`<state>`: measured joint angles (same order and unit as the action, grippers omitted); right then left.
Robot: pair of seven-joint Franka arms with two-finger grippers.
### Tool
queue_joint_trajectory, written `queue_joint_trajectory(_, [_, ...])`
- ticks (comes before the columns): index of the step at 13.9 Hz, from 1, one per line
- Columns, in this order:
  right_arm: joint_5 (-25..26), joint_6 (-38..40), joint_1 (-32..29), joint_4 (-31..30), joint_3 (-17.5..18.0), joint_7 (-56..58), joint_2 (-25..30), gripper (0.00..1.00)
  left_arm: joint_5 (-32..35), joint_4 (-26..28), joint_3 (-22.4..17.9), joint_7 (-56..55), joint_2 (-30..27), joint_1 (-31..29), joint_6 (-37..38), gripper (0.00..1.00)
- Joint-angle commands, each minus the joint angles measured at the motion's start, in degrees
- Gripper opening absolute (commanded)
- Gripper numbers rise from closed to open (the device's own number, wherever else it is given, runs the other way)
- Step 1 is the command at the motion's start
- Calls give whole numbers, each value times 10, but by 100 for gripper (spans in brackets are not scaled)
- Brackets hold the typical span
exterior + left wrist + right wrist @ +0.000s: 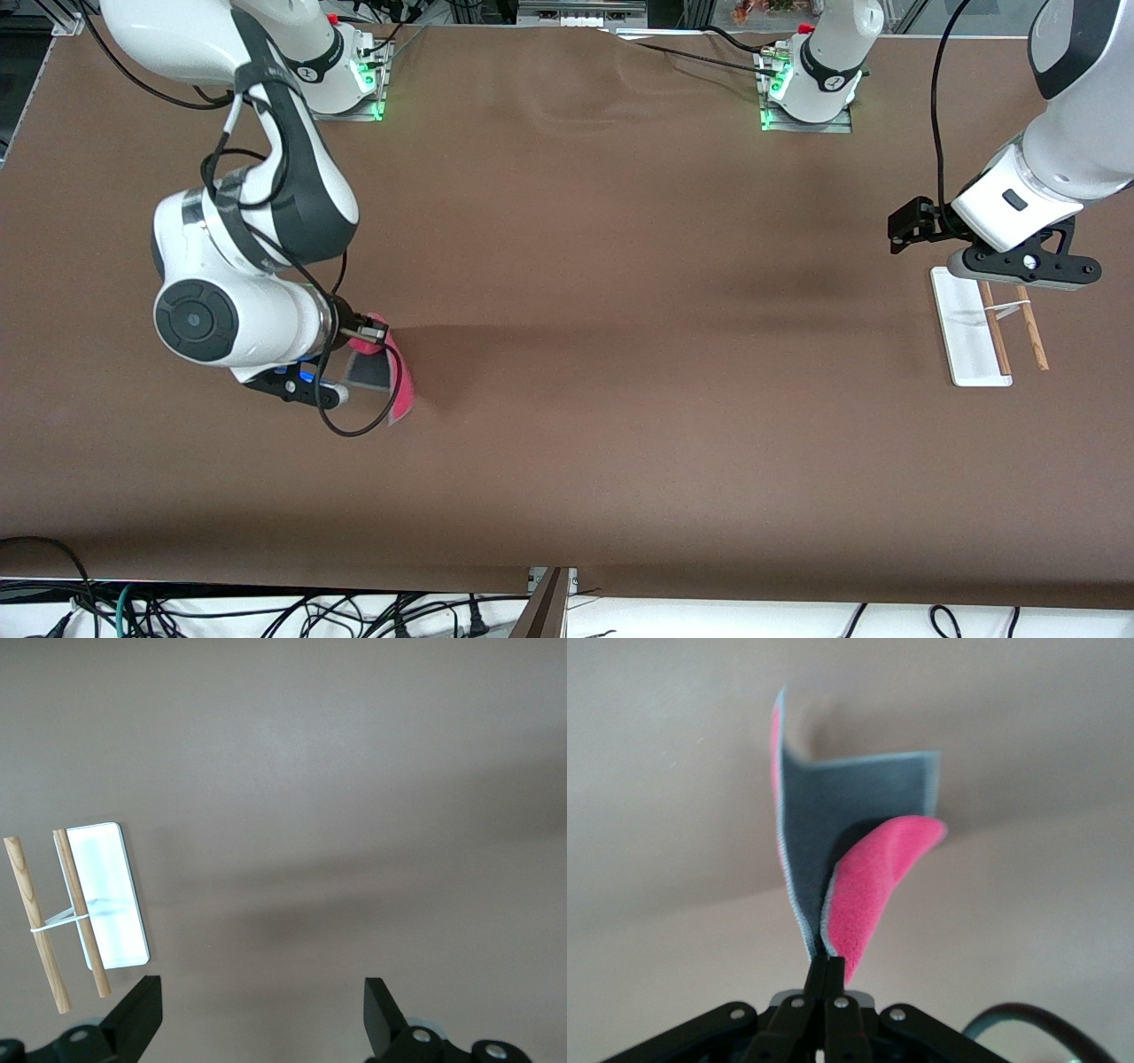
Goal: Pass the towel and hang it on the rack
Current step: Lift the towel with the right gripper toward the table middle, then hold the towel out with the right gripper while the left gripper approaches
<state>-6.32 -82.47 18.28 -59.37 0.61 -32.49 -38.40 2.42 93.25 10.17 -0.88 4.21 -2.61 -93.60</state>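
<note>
Right now my right hand has its fingers pressed together on one corner of the towel, pinching it so the cloth hangs free above the bench at the right arm's end. From my right wrist the towel folds over itself just past my fingertips, its dark grey face spread wide and its pink-red face curling over beside it, with the pale stitched edge running along the border. In the front view the towel dangles right beside that hand, clear of everything else. My left hand waits with its fingers spread wide apart, holding nothing, over the bench at the left arm's end. The rack lies just beside it: a flat white base with two thin wooden rods at its edge, well apart from the towel.
</note>
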Motion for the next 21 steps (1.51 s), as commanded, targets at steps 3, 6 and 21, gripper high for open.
queue_joint_trajectory(3, [-61, 55, -2, 43, 39, -15, 45, 0, 10, -17, 4, 3, 8, -3, 11, 100])
queue_joint_trajectory(6, [-54, 70, 13, 52, 40, -16, 68, 0, -24, -16, 5, 10, 8, 0, 28, 100])
queue_joint_trajectory(21, [-357, -189, 133, 110, 34, -321, 75, 0, -282, -12, 18, 283, 92, 27, 62, 100])
